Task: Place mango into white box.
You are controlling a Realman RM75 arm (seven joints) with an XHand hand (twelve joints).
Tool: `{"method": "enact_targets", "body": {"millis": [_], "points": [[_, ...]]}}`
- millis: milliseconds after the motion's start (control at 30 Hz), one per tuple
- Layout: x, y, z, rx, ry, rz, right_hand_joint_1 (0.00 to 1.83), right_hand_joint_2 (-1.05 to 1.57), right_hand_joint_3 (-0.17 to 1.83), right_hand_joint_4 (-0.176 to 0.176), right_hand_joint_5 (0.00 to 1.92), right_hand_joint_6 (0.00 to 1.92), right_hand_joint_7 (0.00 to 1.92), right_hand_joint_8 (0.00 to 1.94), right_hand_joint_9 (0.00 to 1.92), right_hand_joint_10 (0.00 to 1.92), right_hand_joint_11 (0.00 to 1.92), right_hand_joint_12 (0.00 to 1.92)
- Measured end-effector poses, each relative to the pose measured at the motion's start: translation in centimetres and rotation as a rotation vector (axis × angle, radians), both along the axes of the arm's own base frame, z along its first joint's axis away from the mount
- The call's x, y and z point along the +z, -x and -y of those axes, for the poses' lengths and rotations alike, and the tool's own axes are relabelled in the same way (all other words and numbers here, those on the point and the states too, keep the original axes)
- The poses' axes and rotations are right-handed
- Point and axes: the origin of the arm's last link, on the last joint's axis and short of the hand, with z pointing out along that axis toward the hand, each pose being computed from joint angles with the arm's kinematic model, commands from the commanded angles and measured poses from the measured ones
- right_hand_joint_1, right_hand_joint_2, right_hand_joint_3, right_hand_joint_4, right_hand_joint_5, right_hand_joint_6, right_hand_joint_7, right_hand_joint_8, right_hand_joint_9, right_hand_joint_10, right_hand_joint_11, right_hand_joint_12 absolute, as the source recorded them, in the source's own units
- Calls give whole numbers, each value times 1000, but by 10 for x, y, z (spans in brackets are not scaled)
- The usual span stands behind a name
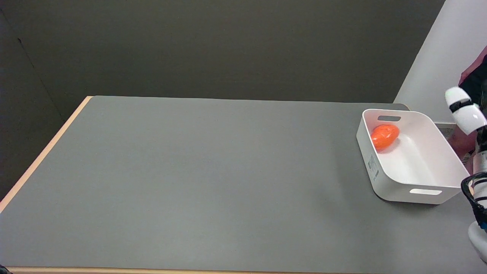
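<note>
1. Your right hand (465, 113) shows only as one white finger with a black band at the picture's right edge, up in the air beside the box. The remaining fingers are cut off by the frame, so you cannot tell from this view whether they are apart or together. The visible finger touches nothing and nothing is seen in its hold.
2. Below it, your white right arm (480, 213) with its black cable loop runs down the right edge, just beside the box's near right corner.
3. The glossy orange oval mango (384, 136) lies inside the white plastic box with slotted handles (395, 189), on its floor in the far left corner, close against the left wall.
4. The box sits on the grey table (213, 171), near its far right corner.
5. Judging by this, the placing step looks done: the mango is in the box and free of your hand. The next move calls only for drawing the arm clear without brushing the box rim.
6. A person's dark sleeve (473, 78) shows at the far right, behind your hand.
</note>
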Motion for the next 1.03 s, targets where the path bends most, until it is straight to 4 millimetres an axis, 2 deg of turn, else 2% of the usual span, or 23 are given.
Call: {"method": "enact_targets", "body": {"millis": [233, 300, 333, 633, 767, 1033], "points": [[-15, -20, 4, 24, -39, -59, 317, 698, 766, 19, -1, -1, -1, -1, -1, -1, -1, 755], [-19, -22, 4, 27, -46, -67, 327, 642, 934, 17, -1, -1, -1, -1, -1, 16, -1, 756], [-20, -23, 4, 28, -49, -71, 322, 639, 938, 18, -1, -1, -1, -1, -1, 20, -1, 759], [-37, -26, 3, 27, -71, -103, 300, 627, 934, 11, -1, -1, -1, -1, -1, 44, -1, 800], [-46, -27, 3, 26, -89, -117, 308, 690, 785, 21, -1, -1, -1, -1, -1, 73, -1, 823], [-64, -27, 5, 48, -147, -108, 309, 688, 790, 21, -1, 1, 0, 1, 0, 99, -1, 840]]}}
